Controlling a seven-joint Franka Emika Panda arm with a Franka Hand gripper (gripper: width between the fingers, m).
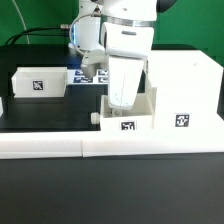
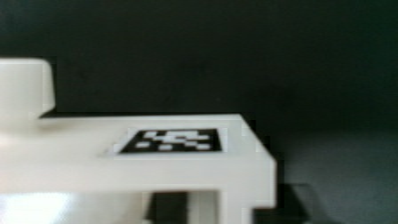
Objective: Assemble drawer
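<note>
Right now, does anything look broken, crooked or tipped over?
Nothing stands out. The small drawer box under the gripper, the big drawer case beside it and the loose white part on the exterior view's left all sit flat and upright, with no cracks showing. The wrist view is blurry, so tiny damage could hide.

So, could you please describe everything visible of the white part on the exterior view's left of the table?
The white part is a low, oblong, box-like piece of smooth matte white material, plastic by its look. Its facing side carries one black-and-white marker tag. It lies flat on the black table, long side toward the camera, apart from the arm. Only the table appears to touch it.
</note>
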